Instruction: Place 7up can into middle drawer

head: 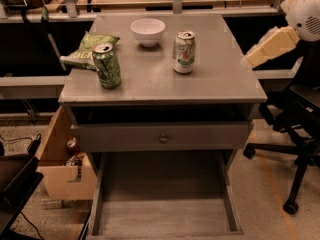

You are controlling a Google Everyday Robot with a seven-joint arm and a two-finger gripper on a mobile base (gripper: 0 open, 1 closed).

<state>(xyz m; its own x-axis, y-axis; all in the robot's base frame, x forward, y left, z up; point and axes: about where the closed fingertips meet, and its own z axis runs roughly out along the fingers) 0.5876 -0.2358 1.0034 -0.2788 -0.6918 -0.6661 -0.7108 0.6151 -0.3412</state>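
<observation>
The 7up can stands upright on the grey cabinet top, right of centre, with nothing touching it. The middle drawer is pulled out wide at the bottom of the view, and its pale plank floor holds nothing. My gripper is the cream part at the end of my arm. It hangs in the air off the cabinet's right edge, a little to the right of the can and apart from it.
A dark green can, a green chip bag and a white bowl share the top. The upper drawer front with its knob stands slightly out. A cardboard box sits on the left and an office chair on the right.
</observation>
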